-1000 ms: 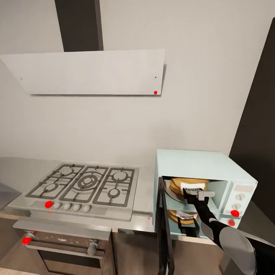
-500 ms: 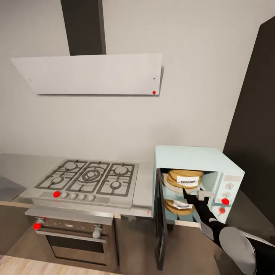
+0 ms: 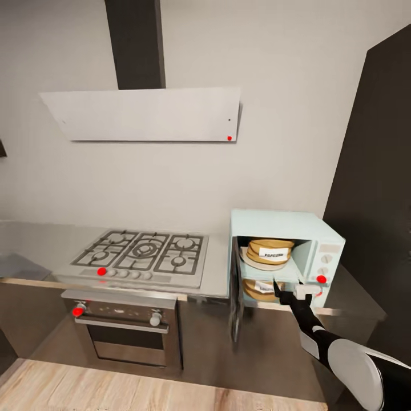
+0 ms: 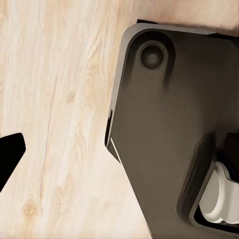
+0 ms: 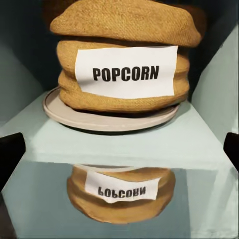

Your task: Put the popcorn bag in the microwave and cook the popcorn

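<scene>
**A:** Item one, the appliance?

**B:** Microwave (image 3: 285, 225), pale mint-blue, standing at the right end of the countertop (image 3: 217, 274), beside a dark wall panel (image 3: 371, 188). Door (image 3: 234, 297) swung wide open toward the near side, seen edge-on. Control panel with round knobs on its right face, red marker at the lower knob.

**A:** Contents?

**B:** Popcorn bag (image 3: 269, 252), tan burlap, white label reading POPCORN, seated on a round pale turntable plate (image 5: 109, 117) inside the cavity. A mirrored copy of the bag shows on the glossy countertop below it; the same in the right wrist view (image 5: 122, 64).

**A:** Right gripper?

**B:** Right gripper (image 3: 291, 292), black fingers, held just outside the cavity mouth at its near lower edge, apart from the bag. In the right wrist view its fingertips (image 5: 11, 154) sit at the far edges of the picture with the bag between and beyond them: spread wide, nothing held.

**A:** Left gripper?

**B:** One dark fingertip (image 4: 10, 157) over light wood floor (image 4: 55, 99), next to the robot's dark base (image 4: 169, 124). How far it is spread, I cannot tell.

**A:** Surroundings?

**B:** Gas hob (image 3: 145, 254) left of the microwave, steel oven (image 3: 123, 331) under it, flat extractor hood (image 3: 148, 114) on the wall above.
</scene>
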You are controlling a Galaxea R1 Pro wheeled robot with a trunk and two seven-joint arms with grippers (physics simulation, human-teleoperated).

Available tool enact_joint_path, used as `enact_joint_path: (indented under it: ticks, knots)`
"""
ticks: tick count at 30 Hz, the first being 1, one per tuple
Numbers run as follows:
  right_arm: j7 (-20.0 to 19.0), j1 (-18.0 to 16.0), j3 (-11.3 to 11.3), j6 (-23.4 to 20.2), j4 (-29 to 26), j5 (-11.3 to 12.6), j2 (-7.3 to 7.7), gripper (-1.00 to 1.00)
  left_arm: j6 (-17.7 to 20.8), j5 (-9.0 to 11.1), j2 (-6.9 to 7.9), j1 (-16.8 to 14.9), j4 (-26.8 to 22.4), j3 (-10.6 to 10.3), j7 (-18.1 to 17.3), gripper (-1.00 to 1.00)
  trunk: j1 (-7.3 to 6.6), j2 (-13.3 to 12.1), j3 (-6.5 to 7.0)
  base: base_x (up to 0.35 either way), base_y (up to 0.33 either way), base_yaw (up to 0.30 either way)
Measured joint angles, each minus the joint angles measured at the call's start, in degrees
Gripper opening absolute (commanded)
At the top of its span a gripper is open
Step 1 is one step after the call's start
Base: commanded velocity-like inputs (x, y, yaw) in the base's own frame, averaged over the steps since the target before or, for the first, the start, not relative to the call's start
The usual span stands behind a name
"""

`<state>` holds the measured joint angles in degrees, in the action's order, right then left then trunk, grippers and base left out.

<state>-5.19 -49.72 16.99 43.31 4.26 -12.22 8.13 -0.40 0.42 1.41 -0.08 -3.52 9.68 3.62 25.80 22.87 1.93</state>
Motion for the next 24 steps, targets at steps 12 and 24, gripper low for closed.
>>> enact_joint_path:
  ticks: [12,24]
  knots:
    - [-0.10,0.03,-0.07,-0.12,0.00,-0.02,0.00,1.00,0.02,0.01,0.00,0.00,0.00,0.02,0.01,1.00,0.00,0.00,0.00,-0.326,0.100,0.000]
    - [0.48,16.82,-0.33,-10.76,0.17,-0.08,1.99,1.00,0.44,-0.03,0.43,-0.04,-9.43,0.06,-0.34,1.00,-0.03,0.01,0.00,-0.082,0.046,0.000]
